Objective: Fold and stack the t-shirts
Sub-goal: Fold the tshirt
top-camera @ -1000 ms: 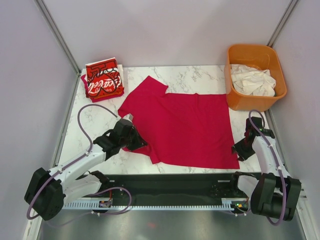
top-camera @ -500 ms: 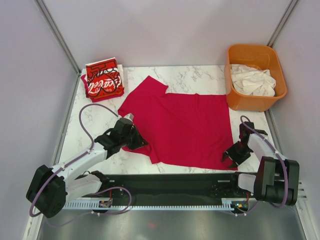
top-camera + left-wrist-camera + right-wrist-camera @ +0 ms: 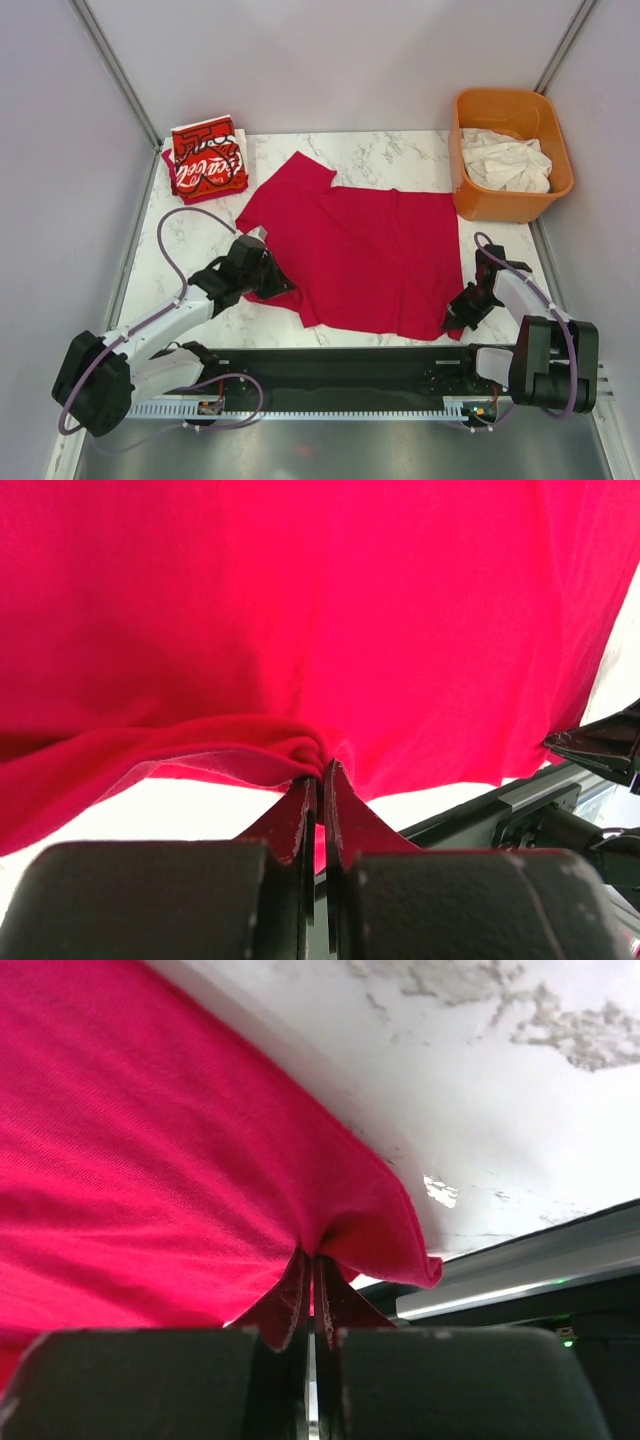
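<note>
Swinging in from 3 o'clock, the right tool (image 3: 462,308) has clamped the 5 o'clock corner of the crimson t-shirt (image 3: 370,255) spread mid-bench (image 3: 400,150), while the left tool (image 3: 272,282) pinches its 8 o'clock edge, likely ready to fold.

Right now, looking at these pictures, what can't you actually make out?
Top view: the off-white cloth lies crumpled in the orange tub; how many shirts, unclear.
Top view: the left gripper covers part of the red t-shirt sleeve.
Wrist views: red cloth shows in both; frame edges cut off its outline.
Top view: the folded printed shirt hides whatever lies beneath.
</note>
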You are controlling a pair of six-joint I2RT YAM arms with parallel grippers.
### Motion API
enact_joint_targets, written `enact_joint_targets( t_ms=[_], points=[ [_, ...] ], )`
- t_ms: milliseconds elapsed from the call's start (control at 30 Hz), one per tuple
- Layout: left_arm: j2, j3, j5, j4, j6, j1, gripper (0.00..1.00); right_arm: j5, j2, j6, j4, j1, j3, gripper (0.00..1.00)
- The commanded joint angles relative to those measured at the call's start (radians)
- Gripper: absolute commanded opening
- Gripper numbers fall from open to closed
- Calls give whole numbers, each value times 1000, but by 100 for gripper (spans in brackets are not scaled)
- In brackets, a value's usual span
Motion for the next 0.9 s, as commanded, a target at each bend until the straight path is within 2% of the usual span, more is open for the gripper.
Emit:
enact_joint_targets(
  t_ms=[0, 233, 400, 467, 667, 867],
  points=[
    [-41, 52, 2, -6, 36, 4, 2, 98, -35, -56, 99, 8, 29, 1],
    [-180, 219, -49, -284, 100, 4, 2, 141, -182, -67, 59, 6, 66, 1],
    [-254, 271, -108, -443, 148, 4, 2, 126, -213, -62, 62, -1, 147, 2],
    [-237, 296, -136, -489, 160, 4, 2, 124, -199, -76, 86, -1, 172, 4],
    [-113, 415, -158, -493, 203, 6, 2, 58, -109, -74, 194, -1, 252, 6],
    [59, 550, -190, -464, 260, 26, 2, 20, 72, -70, 290, -1, 365, 8]
  ],
)
